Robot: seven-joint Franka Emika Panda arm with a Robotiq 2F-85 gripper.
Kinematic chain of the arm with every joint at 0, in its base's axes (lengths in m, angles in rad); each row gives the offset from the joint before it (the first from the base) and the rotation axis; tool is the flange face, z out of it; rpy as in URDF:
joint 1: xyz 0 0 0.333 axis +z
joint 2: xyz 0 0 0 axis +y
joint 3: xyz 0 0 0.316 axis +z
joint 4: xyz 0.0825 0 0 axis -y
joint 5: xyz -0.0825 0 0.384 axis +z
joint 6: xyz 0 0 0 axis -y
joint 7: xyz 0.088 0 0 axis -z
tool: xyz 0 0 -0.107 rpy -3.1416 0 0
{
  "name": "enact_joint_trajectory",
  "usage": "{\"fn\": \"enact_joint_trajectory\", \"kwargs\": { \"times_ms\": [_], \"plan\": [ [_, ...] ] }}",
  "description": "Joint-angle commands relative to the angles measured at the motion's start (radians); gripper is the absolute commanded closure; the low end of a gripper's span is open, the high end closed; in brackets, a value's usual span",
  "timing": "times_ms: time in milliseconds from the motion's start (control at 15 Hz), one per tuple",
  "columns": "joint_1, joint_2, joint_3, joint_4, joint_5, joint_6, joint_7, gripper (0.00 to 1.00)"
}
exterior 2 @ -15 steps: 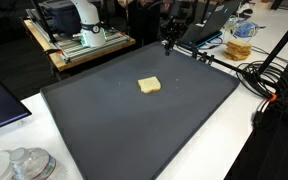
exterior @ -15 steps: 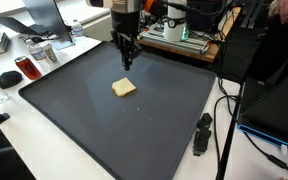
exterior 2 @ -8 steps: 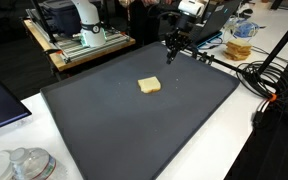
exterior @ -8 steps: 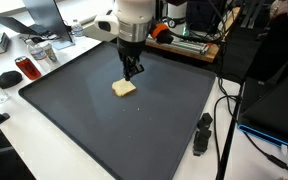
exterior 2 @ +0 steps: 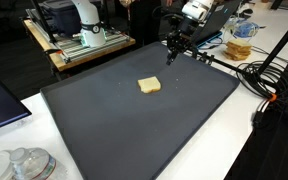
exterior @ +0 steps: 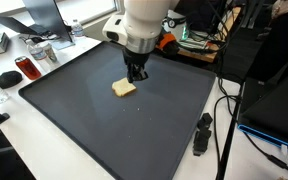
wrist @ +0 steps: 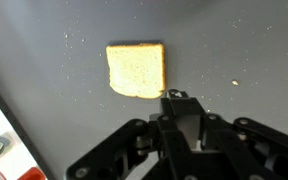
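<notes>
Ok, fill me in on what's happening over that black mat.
The robot's gripper hangs above a slice of bread lying flat on the black mat. It looks shut on a small dark object. In the wrist view its tip sits beside one corner of the slice, apparently not touching it.

The gripper [exterior: 136, 76] has sunk toward the bread slice [exterior: 124, 88], but is still well above it.

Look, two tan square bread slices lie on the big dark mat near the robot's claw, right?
Not quite: only one tan square bread slice lies on the big dark mat near the robot's claw. The wrist view shows it alone.
</notes>
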Motion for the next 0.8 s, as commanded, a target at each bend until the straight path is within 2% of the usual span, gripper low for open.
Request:
{"fn": "enact_joint_trajectory", "kwargs": {
  "times_ms": [0, 67, 133, 200, 533, 733],
  "plan": [
    [0.0, 0.001, 0.001, 0.003, 0.001, -0.003, 0.0, 0.78],
    [0.0, 0.001, 0.001, 0.003, 0.001, -0.003, 0.0, 0.78],
    [0.0, 0.001, 0.001, 0.003, 0.001, -0.003, 0.0, 0.95],
    [-0.021, 0.024, 0.024, 0.035, 0.049, -0.03, -0.072, 0.95],
    [-0.039, 0.113, 0.017, 0.166, 0.121, -0.101, -0.165, 0.95],
    [-0.074, 0.169, 0.018, 0.263, 0.182, -0.159, -0.265, 0.95]
  ]
}}
